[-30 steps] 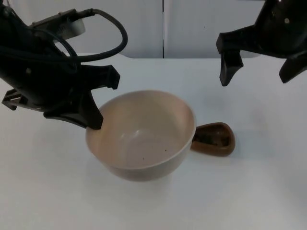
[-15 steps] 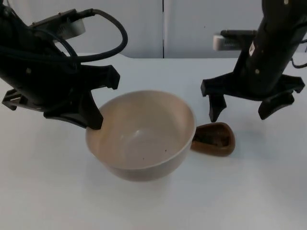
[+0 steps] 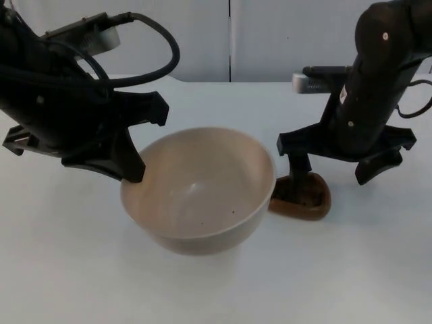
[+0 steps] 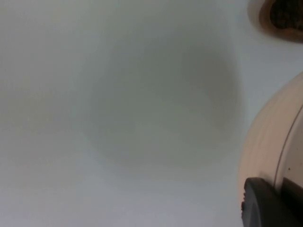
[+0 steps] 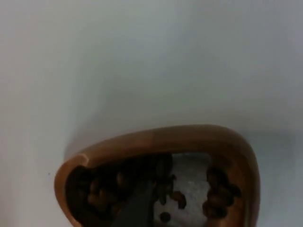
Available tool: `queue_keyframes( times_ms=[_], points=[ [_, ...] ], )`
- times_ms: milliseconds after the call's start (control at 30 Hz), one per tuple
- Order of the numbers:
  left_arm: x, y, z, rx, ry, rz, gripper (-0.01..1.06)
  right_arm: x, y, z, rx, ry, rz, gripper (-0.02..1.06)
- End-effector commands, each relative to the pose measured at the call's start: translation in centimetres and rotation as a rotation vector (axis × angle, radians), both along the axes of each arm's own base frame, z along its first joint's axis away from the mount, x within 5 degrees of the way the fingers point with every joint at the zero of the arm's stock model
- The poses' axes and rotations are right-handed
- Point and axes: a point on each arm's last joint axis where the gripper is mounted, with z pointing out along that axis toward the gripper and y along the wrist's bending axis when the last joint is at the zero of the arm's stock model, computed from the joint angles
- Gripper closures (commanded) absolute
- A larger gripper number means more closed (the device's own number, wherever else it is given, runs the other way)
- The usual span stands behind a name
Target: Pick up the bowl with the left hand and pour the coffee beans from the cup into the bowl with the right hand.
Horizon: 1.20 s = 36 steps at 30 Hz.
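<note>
The left gripper [image 3: 128, 165] holds the cream bowl [image 3: 199, 189] above the white table [image 3: 67, 270], jaws pinching its left rim. The brown cup [image 3: 302, 196] of coffee beans [image 5: 218, 189] stands on the table just right of the bowl. The right gripper [image 3: 335, 169] is at the cup, jaws spread, one finger inside the cup.
</note>
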Motion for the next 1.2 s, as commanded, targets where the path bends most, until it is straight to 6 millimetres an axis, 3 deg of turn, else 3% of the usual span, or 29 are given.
queue_keyframes(
  times_ms=[0,533,700,1167],
  points=[
    [0.0,-0.2,0.2,-0.009,-0.005,0.001,1.05,0.1,0.1,-0.3,0.0,-0.005,0.002,0.19],
    [0.0,-0.2,0.2,-0.012,-0.004,0.004,1.05,0.2,0.2,-2.2,-0.011,0.012,0.006,0.29],
    [0.0,-0.2,0.2,-0.013,-0.003,0.005,1.05,0.2,0.2,-2.2,-0.009,0.007,0.011,0.53],
    [0.0,-0.2,0.2,-0.013,-0.003,0.005,1.05,0.3,0.2,-2.2,-0.004,-0.005,0.013,0.92]
  ],
)
